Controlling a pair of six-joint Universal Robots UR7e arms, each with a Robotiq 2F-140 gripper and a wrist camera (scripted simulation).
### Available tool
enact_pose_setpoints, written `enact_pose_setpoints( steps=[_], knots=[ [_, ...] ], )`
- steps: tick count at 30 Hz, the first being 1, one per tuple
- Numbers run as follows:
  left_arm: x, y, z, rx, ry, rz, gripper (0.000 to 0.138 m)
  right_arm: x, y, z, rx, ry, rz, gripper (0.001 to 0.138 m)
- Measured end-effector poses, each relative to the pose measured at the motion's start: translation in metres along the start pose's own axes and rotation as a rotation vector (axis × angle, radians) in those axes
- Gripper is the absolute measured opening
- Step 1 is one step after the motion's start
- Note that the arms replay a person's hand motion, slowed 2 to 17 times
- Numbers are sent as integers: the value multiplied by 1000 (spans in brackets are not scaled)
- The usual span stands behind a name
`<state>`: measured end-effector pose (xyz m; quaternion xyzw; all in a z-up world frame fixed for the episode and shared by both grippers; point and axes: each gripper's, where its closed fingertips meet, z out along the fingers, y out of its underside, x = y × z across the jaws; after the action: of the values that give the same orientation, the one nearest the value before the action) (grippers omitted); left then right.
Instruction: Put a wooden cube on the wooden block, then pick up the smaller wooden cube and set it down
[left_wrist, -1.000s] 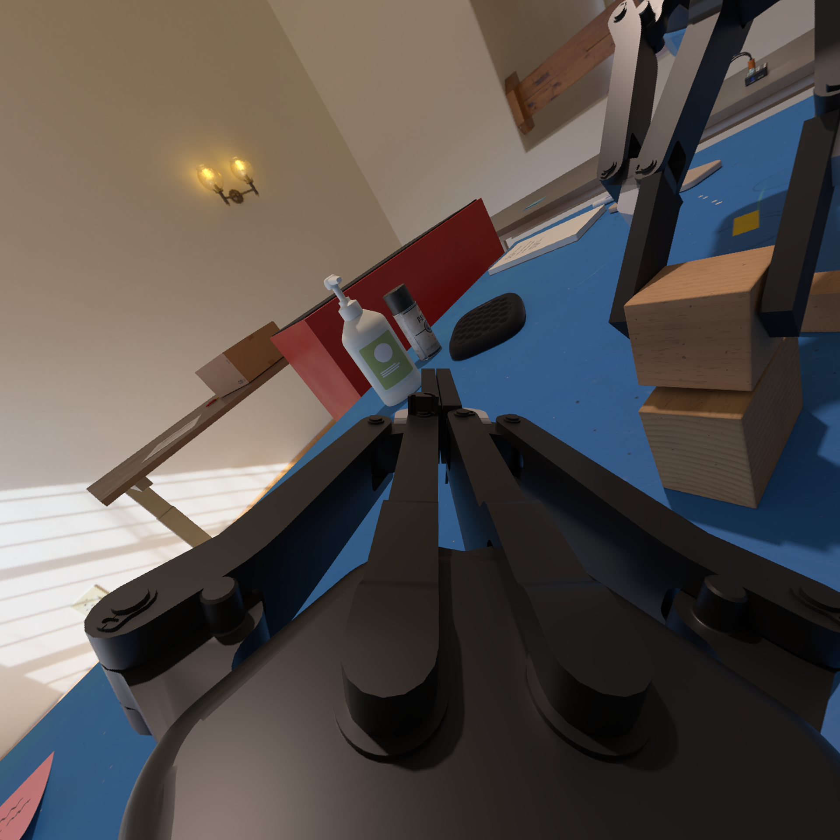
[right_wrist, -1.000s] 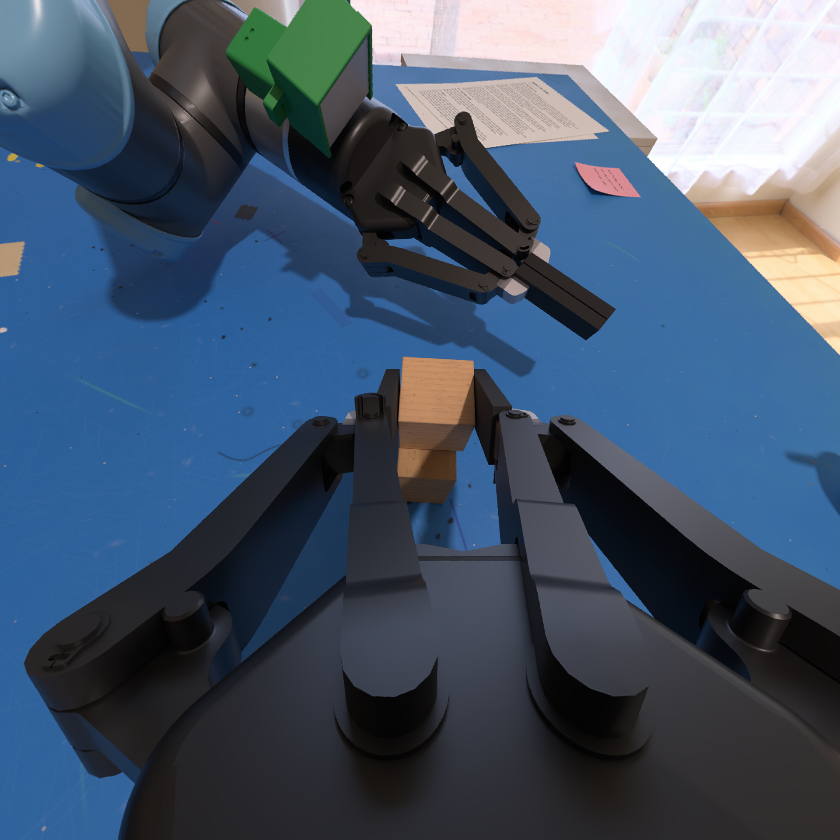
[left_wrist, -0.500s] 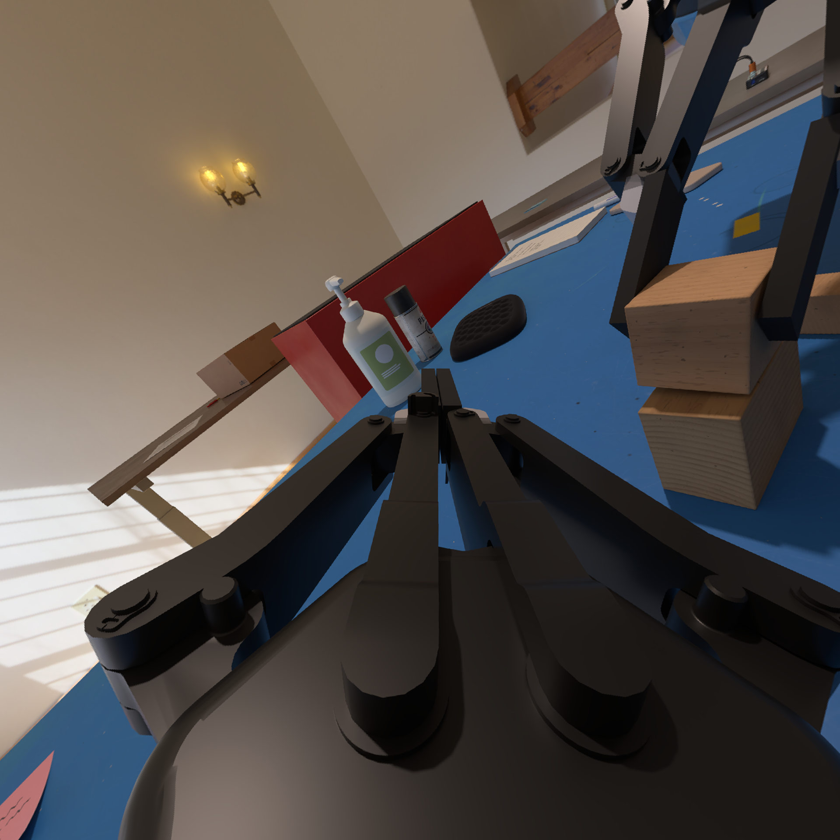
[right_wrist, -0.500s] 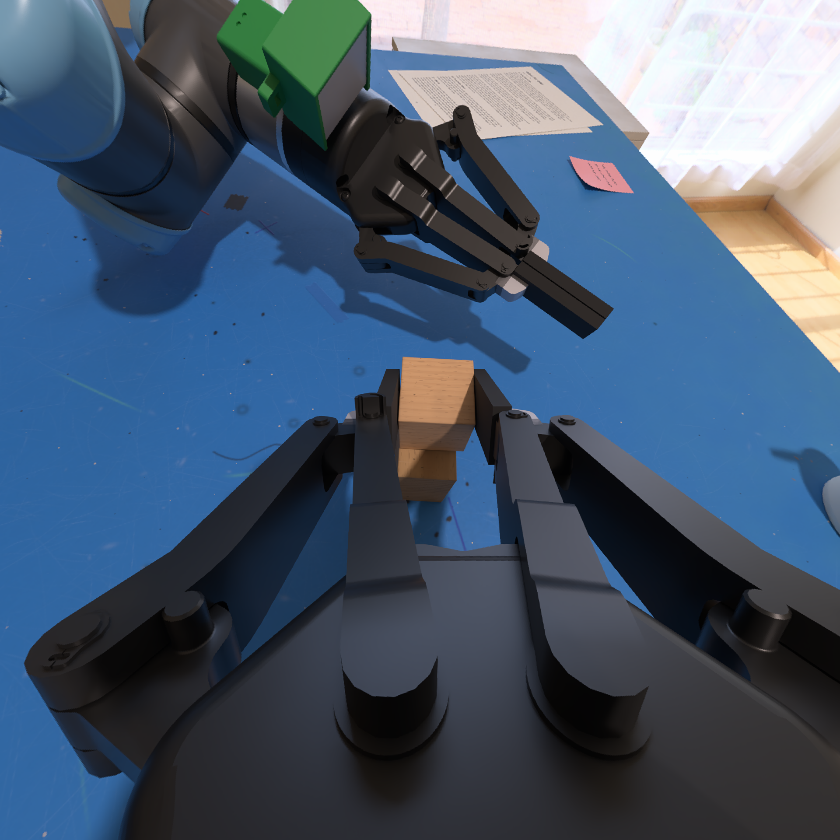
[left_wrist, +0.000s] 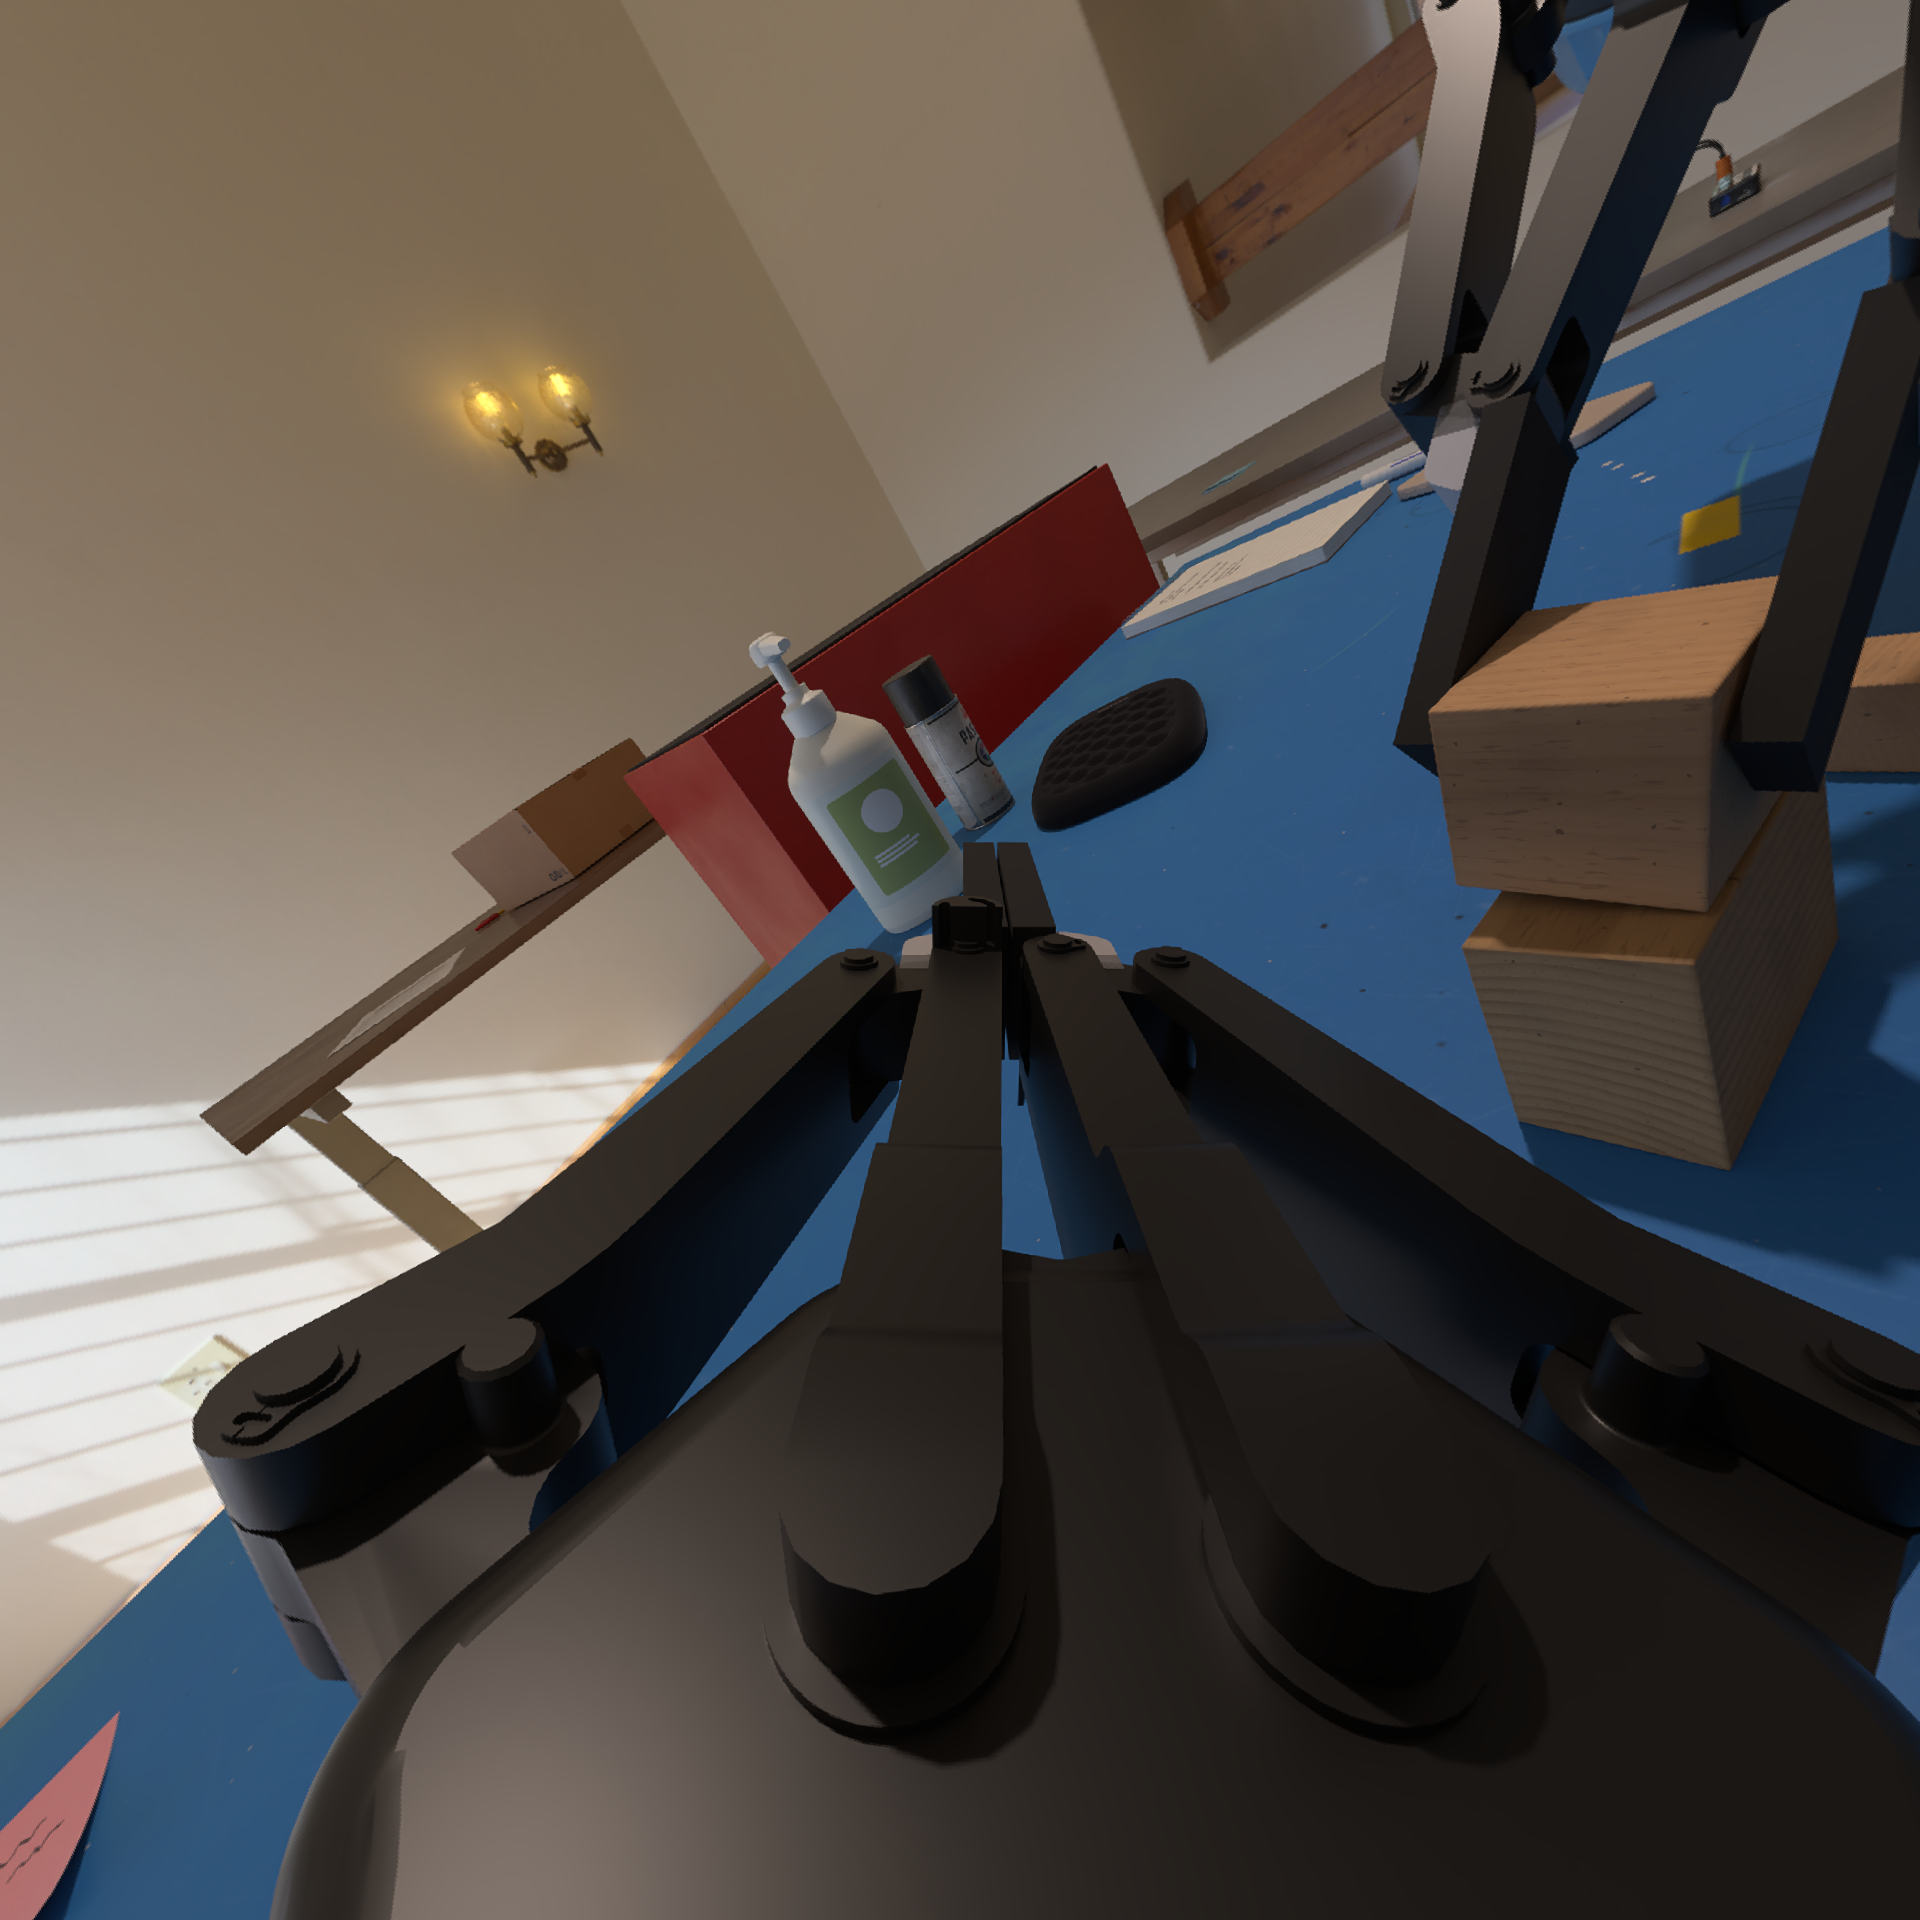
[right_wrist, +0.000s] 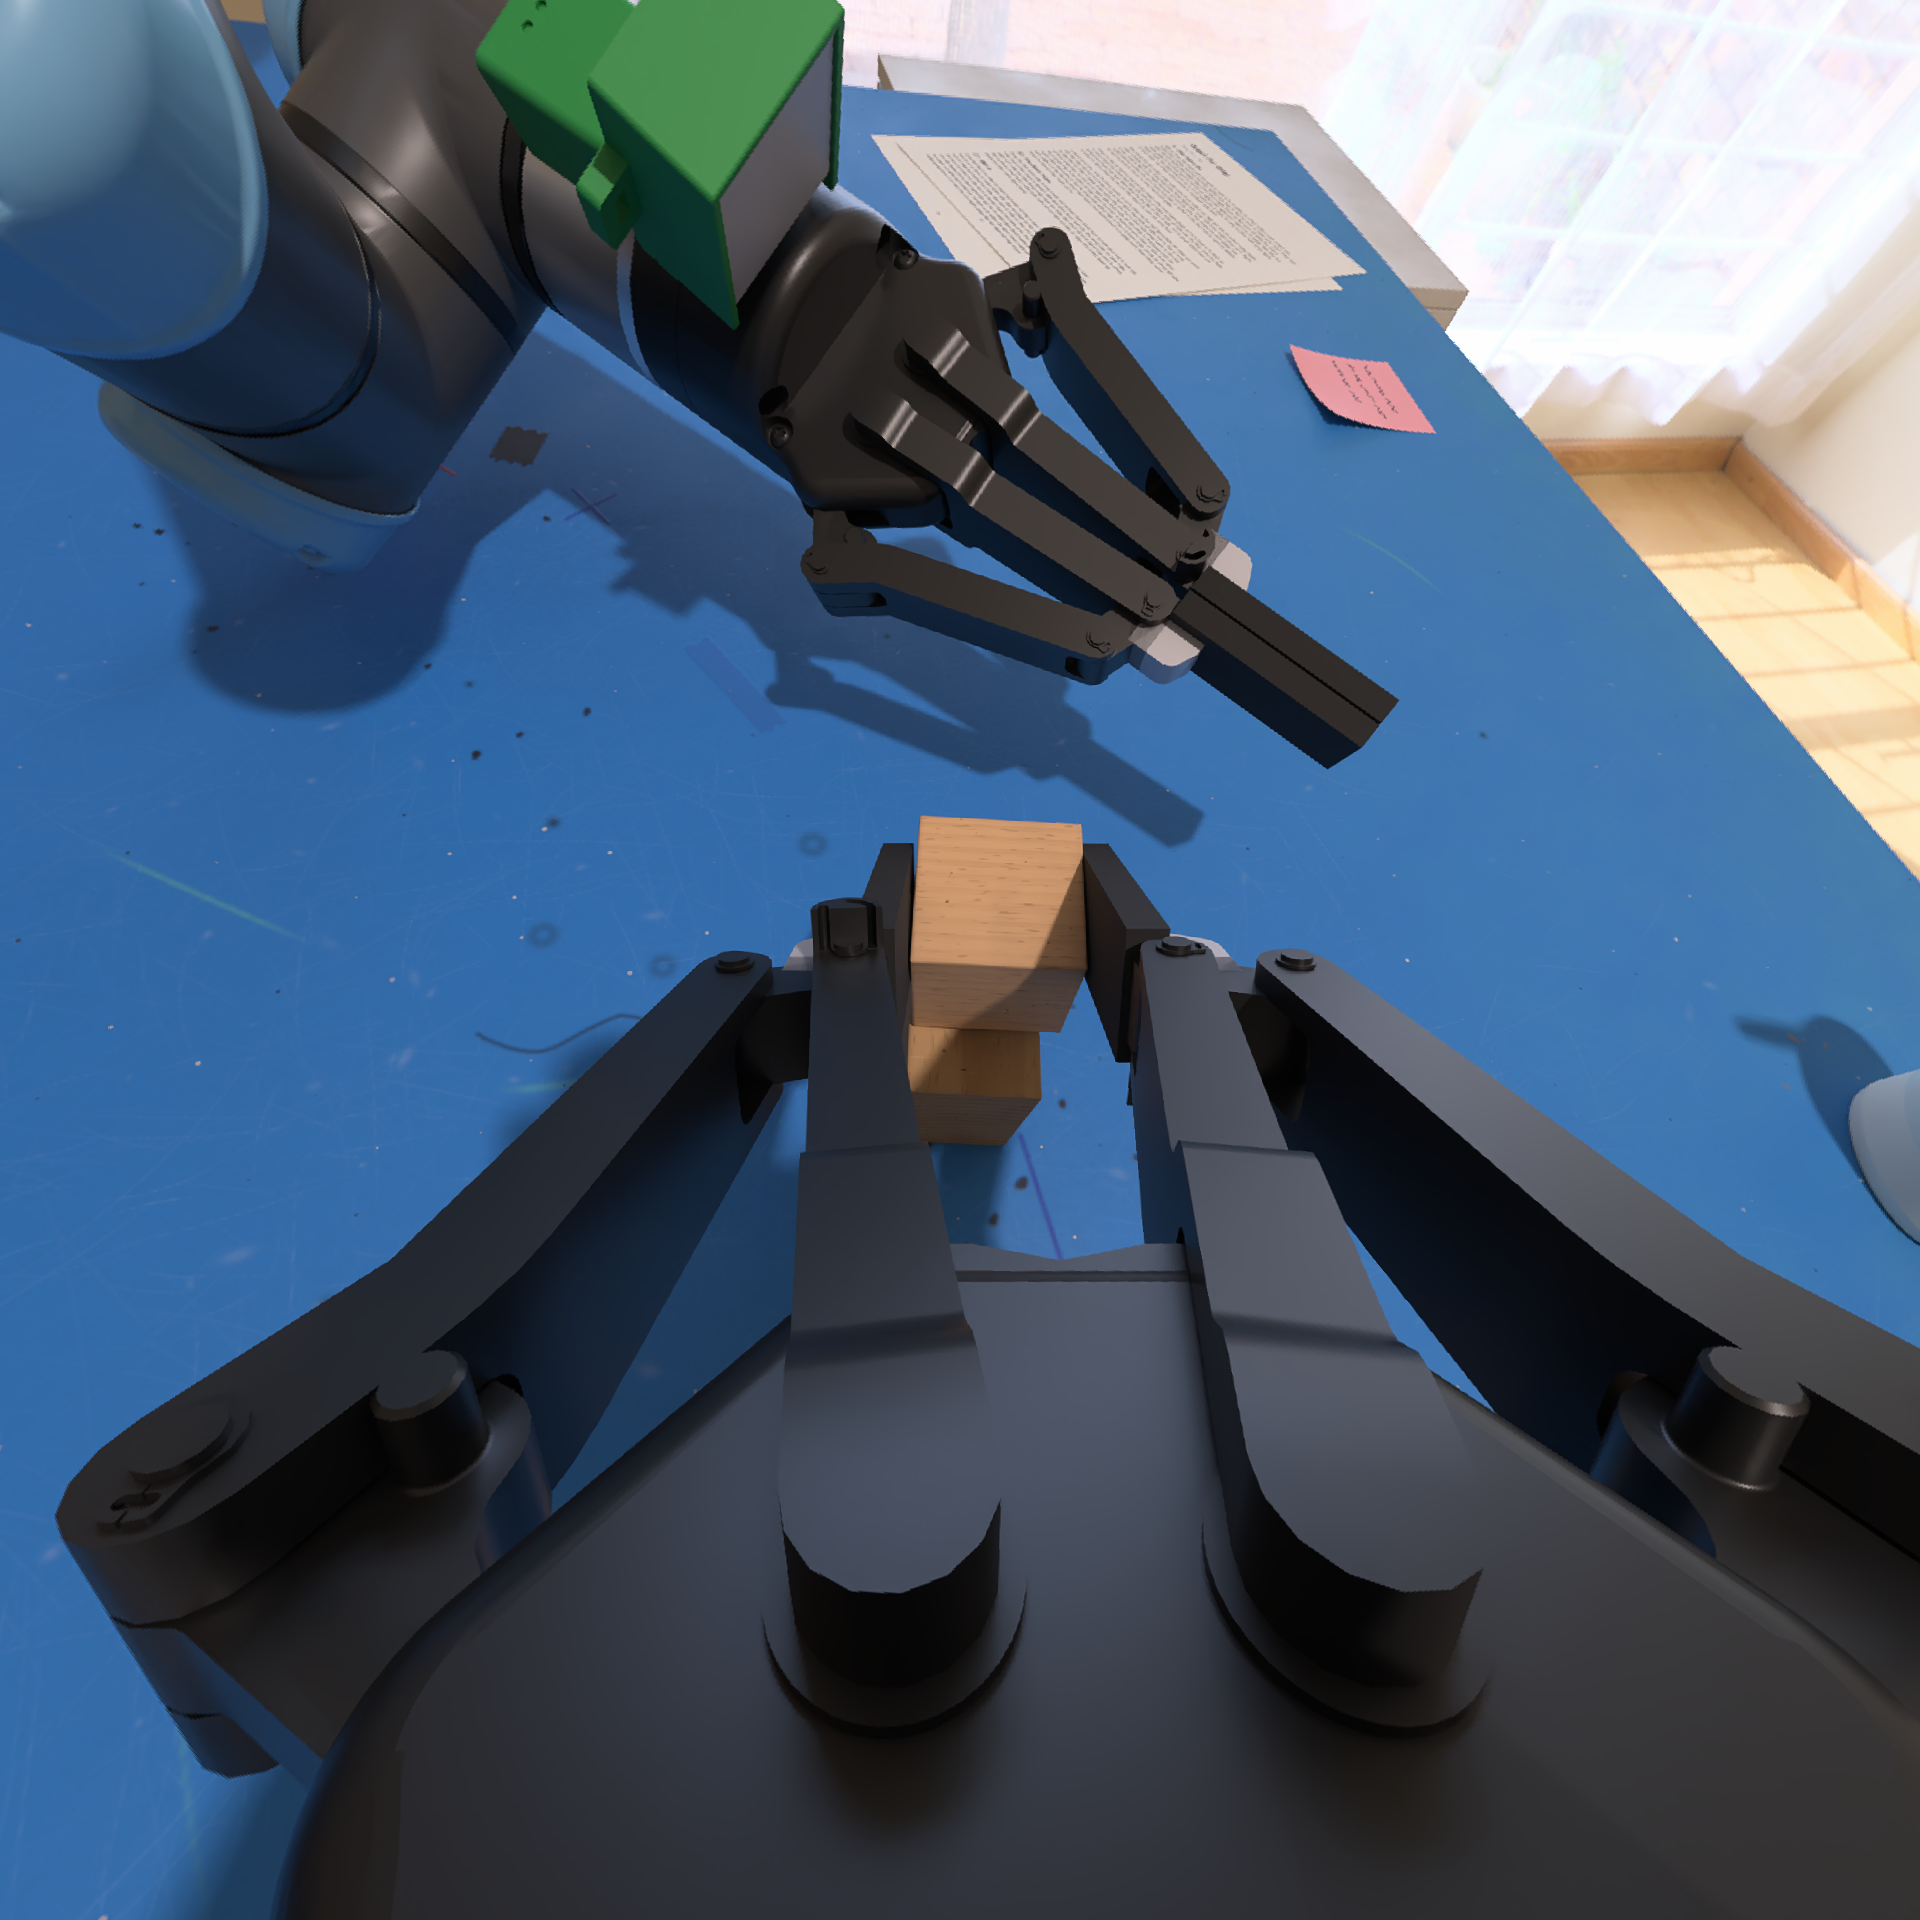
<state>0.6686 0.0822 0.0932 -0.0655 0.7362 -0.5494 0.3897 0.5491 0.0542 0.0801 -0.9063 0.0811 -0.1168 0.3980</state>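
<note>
Right wrist: claw grips cube.

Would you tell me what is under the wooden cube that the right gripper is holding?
A second wooden block stands on the blue table directly beneath the wooden cube clamped in the right gripper. Whether they touch is unclear; the block's top face is covered by the cube.

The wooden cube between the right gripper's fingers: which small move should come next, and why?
Probably a release by the right gripper, after a slight lowering if the cube isn't resting yet. Its fingers are shut on the upper wooden cube, which appears to sit on the lower wooden cube on the blue table. The left gripper is shut and off to the side.
</note>
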Motion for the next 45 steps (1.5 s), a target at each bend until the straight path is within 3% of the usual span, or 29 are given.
enact_pose_setpoints(
  steps=[45],
  knots=[
    [0,0,0,-2,2,3,1,1,2,-1,-17,6,12,41]
  ],
)
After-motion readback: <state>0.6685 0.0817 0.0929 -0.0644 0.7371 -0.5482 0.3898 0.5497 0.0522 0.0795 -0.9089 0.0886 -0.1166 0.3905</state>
